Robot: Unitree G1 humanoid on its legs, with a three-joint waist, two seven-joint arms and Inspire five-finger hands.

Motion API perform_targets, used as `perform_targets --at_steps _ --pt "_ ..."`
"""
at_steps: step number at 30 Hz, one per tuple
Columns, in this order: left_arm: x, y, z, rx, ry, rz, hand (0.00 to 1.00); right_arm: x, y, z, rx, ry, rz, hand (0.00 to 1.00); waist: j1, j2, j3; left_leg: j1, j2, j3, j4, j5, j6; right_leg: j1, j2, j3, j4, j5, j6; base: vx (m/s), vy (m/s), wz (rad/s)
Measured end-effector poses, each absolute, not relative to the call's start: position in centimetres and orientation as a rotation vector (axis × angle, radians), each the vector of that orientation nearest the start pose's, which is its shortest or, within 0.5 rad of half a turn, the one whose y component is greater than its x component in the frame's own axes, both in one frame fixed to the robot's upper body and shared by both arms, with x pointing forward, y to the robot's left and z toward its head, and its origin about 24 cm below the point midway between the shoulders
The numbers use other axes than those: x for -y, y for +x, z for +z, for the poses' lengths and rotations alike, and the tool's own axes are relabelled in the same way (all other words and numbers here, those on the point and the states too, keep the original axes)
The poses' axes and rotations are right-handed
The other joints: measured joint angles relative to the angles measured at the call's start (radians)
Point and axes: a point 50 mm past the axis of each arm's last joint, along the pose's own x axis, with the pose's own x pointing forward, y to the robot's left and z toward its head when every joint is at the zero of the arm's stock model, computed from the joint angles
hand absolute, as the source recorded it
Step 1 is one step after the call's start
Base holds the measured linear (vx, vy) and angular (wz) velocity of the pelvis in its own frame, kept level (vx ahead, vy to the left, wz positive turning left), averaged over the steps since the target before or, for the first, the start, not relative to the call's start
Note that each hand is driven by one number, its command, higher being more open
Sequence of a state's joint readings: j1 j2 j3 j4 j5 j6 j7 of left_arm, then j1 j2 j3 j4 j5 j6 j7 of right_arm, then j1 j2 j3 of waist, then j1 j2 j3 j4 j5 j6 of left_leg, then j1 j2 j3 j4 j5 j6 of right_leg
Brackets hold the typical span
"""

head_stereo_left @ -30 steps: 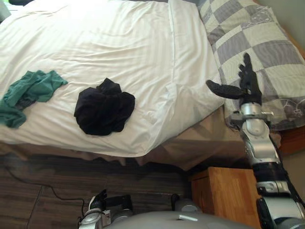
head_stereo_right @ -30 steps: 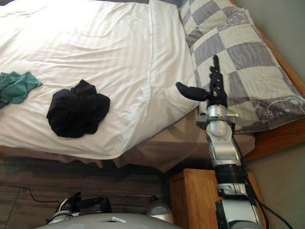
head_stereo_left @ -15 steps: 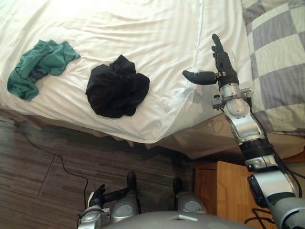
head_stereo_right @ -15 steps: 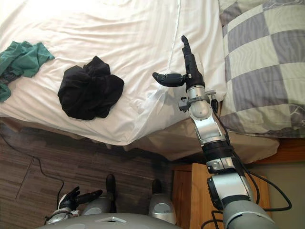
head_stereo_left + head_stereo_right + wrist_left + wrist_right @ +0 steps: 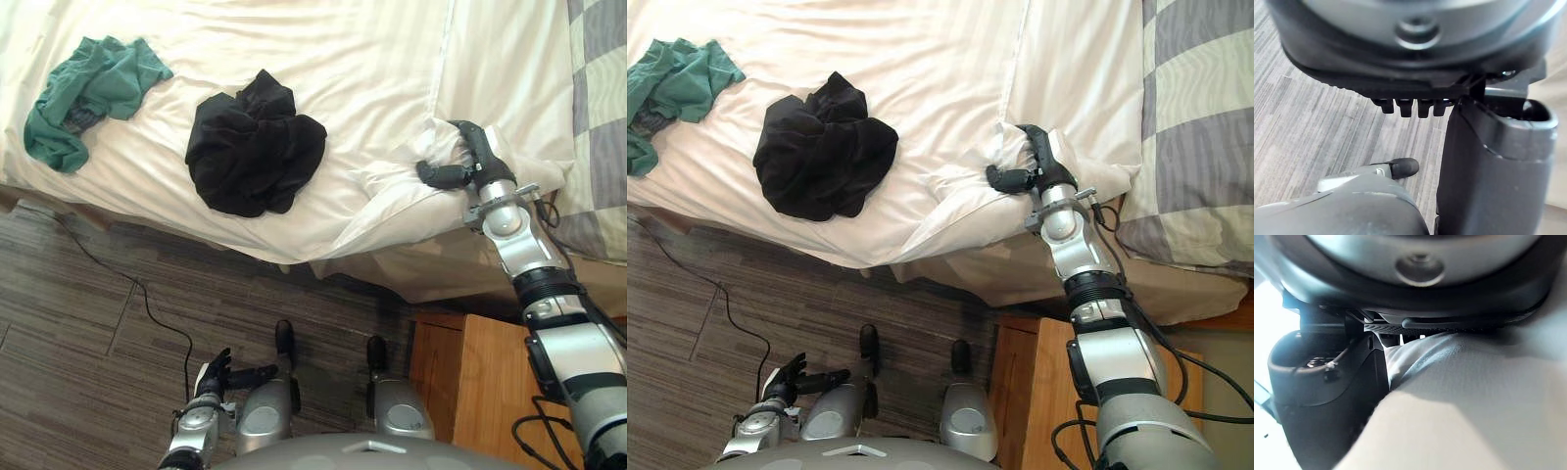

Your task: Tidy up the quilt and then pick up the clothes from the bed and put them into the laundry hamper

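My fingers [image 5: 468,137] are curled over a bunched fold of the white quilt [image 5: 323,59], with the thumb closing in from below, so the cloth is pinched between them. In the right wrist view the pale fabric [image 5: 1474,396] is heaped against my palm. I hold it at this spot because the corner here, beside the checked pillow [image 5: 600,117], is rucked up and hangs loose over the bed's near edge. A firm grip on it looks like the way to draw the cover flat.

My right hand [image 5: 487,162] lies on its side, palm facing left, on the quilt's edge. The wrist is bent so the hand reaches in over the mattress side, and the forearm slopes back and down past the wooden nightstand [image 5: 470,392]. That low, stretched reach gives me room, I judge, to pull along the edge towards the pillow.

My left hand [image 5: 217,377] hangs low by my side above the plank floor [image 5: 88,294], its fingers loosely spread and holding nothing.

The clothes wait on the quilt. A crumpled black garment [image 5: 253,142] sits near the near edge, well apart from my grip. A green garment [image 5: 88,93] lies further along, towards the foot end. I touch neither, which suits the order of work: quilt first, clothes after. If I tug hard, I expect the black heap may ride along with the cloth.
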State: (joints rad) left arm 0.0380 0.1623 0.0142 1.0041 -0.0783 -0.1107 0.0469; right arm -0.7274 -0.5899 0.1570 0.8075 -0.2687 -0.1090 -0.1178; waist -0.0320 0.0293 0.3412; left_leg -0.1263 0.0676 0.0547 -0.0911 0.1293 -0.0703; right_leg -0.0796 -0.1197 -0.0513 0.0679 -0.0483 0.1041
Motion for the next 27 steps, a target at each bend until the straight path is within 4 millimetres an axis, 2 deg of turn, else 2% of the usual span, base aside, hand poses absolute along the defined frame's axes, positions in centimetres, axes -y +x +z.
perform_targets --at_steps 4,7,12,13,16,20,24,27 --pt "-21.8 13.1 -14.3 -0.919 0.098 0.175 1.00 26.9 35.4 11.9 0.047 -0.851 -0.154 0.00 0.004 -0.010 0.004 0.015 0.000 0.006 0.000 -0.005 -0.004 0.016 0.000 0.011 0.000 -0.007 -0.004 0.01 0.001 -0.01" --pt "-22.0 12.9 -14.3 -0.929 0.096 0.190 1.00 26.4 32.8 9.9 0.061 -0.792 -0.143 0.00 0.002 -0.021 0.001 0.033 0.003 0.038 0.000 -0.017 -0.008 0.018 0.003 0.050 0.000 -0.008 -0.003 0.03 0.003 -0.27" --pt "-22.9 12.3 -14.4 -0.955 0.074 0.249 1.00 25.6 27.4 3.8 -0.042 -0.440 -0.241 0.00 -0.042 -0.066 -0.023 0.076 0.020 0.102 0.000 -0.040 -0.018 0.028 0.018 0.110 -0.002 -0.010 -0.001 0.04 -0.022 -0.35" --pt "-22.9 12.2 -14.5 -0.964 0.072 0.254 1.00 25.4 26.3 2.5 -0.072 -0.349 -0.277 1.00 -0.056 -0.075 -0.036 0.083 0.024 0.113 0.000 -0.045 -0.020 0.028 0.022 0.119 -0.003 -0.010 -0.001 0.03 -0.033 -0.31" --pt "-22.4 12.2 -14.7 -0.976 0.045 0.264 1.00 24.8 24.4 0.3 -0.120 -0.151 -0.353 1.00 -0.063 -0.088 -0.074 0.102 0.032 0.144 0.000 -0.056 -0.025 0.029 0.030 0.148 -0.006 -0.010 -0.001 0.03 -0.024 -0.31" --pt "-21.1 11.9 -15.1 -1.001 0.011 0.249 1.00 24.9 22.9 -2.2 -0.193 0.089 -0.455 1.00 -0.067 -0.086 -0.121 0.110 0.034 0.164 0.000 -0.065 -0.027 0.032 0.032 0.167 -0.017 -0.009 -0.001 0.03 -0.005 -0.16" --pt "-21.0 11.1 -15.5 -1.041 -0.045 0.297 1.00 27.0 20.5 -4.7 -0.252 0.354 -0.658 1.00 -0.068 -0.083 -0.141 0.141 0.035 0.201 0.000 -0.076 -0.029 0.050 0.034 0.193 -0.020 -0.009 -0.001 0.02 0.006 -0.21" --pt "-21.0 10.8 -15.6 -1.048 -0.098 0.355 1.00 29.1 17.2 -6.9 -0.339 0.500 -0.909 1.00 -0.069 -0.071 -0.155 0.147 0.038 0.215 0.000 -0.082 -0.029 0.049 0.035 0.204 -0.020 -0.009 -0.001 0.00 -0.001 -0.12"
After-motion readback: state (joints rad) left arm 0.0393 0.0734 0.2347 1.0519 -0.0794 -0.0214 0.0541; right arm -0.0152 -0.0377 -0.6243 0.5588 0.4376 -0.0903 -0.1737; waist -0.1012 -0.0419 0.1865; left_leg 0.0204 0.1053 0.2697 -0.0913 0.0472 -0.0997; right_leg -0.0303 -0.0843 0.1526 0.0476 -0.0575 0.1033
